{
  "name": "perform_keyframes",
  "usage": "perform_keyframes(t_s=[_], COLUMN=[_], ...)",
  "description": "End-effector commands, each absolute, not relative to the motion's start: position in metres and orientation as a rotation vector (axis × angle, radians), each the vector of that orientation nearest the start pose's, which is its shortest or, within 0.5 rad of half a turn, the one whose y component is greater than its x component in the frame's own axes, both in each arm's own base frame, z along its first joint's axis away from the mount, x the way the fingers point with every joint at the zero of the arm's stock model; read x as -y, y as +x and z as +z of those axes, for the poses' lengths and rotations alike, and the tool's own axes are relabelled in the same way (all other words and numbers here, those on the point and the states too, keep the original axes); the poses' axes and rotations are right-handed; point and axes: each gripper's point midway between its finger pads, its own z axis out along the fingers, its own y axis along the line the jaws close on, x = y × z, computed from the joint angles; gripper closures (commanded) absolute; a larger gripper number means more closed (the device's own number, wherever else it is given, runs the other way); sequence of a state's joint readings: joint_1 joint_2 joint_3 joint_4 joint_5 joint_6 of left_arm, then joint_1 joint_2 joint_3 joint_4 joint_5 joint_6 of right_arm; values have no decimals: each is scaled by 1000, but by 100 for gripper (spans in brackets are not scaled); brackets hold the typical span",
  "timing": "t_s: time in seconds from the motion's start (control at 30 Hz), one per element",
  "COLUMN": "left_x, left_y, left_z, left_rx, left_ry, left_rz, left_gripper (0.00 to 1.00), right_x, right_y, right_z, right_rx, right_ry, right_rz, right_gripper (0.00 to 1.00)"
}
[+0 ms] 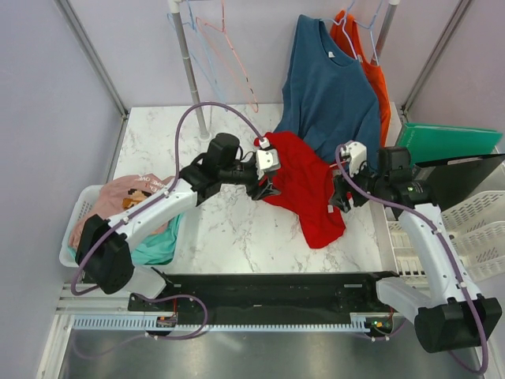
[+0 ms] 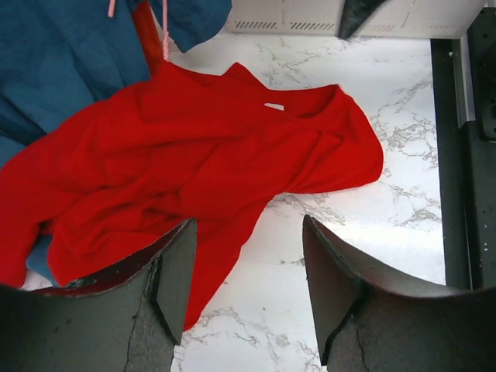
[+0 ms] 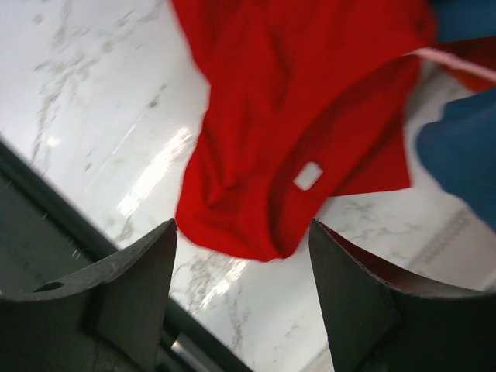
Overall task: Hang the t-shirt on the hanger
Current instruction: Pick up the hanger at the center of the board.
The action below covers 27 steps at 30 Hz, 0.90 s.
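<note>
Top external view showed the red t-shirt (image 1: 304, 185) lying in a crumpled heap on the white marble table (image 1: 229, 233). It sat between the two arms, near the back of the table. Its top edge lay by the bottom of a blue shirt (image 1: 327, 87) that hung from the rail.

The pink hanger (image 1: 244, 77) hung up on the rail at the back, left of the blue shirt. It was apart from the t-shirt.

The left gripper (image 1: 264, 189) was at the left edge of the t-shirt. In the left wrist view its fingers (image 2: 174, 271) were spread apart with nothing held between them. Red cloth lay under one finger.

The right gripper (image 1: 339, 201) was at the right edge of the t-shirt. In the right wrist view its fingers (image 3: 139, 287) were spread apart too, holding nothing. The small white label (image 3: 308, 176) showed inside the collar.
</note>
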State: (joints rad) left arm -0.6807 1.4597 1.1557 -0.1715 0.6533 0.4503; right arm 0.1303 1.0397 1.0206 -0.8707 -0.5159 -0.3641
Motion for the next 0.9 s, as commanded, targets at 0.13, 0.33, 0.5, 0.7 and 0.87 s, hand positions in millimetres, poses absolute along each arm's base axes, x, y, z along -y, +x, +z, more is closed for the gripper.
perform_keyframes(t_s=[0.13,0.33,0.5,0.7,0.87], left_x=[326,326,330,330,330], left_y=[260,262,268,270,269], left_z=[240,235,235,226,222], left_rx=[-1415,-1422,-1426,-1443,-1447], left_ry=[1330,1328,1323,1321,1324], left_rz=[-828,-825,-821,-822,-824], left_gripper=[36,36,36,33,33], right_x=[-48,-35,-28,-21,-24], right_y=[342,391,414,426,427], right_z=[211,200,197,188,182], right_rx=[-2098,-2042,-2032,-2048,-2070], right_ry=[-332,-154,-61,16,-28], right_rz=[217,256,283,327,344], right_gripper=[43,62,58,43,49])
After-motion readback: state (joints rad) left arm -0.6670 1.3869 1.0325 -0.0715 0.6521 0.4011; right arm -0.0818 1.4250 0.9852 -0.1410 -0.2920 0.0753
